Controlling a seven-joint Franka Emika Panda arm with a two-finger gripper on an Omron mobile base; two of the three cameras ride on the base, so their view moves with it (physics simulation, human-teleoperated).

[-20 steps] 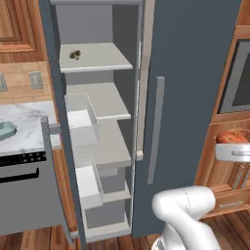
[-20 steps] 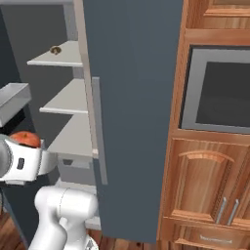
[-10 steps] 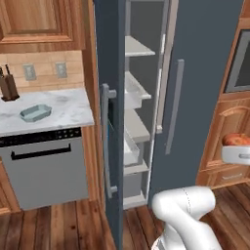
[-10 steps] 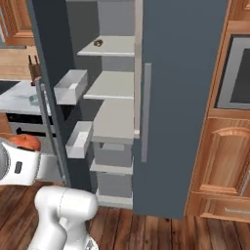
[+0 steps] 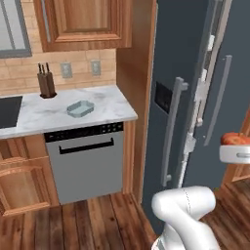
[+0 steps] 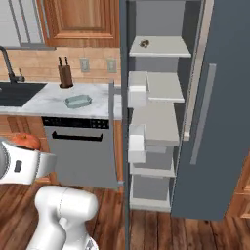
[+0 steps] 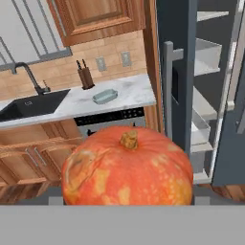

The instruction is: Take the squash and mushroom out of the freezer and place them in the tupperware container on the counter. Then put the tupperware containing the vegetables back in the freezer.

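Well, no writing anywhere — squash (image 7: 128, 168) in the end effector (image 7: 128, 203).

The counter (image 5: 58, 114) is a white-grey veined marble slab above wooden base cabinets and a grey appliance front. On it lies the tupperware container (image 5: 80, 109), a shallow pale teal tray, near the middle of the slab. A knife block (image 5: 46, 84) stands upright at the back by the tiled wall. A dark sink (image 7: 28, 105) is set into the slab. Inside the freezer (image 6: 161, 112), the mushroom (image 6: 144, 44) sits on the top shelf (image 6: 168, 49).
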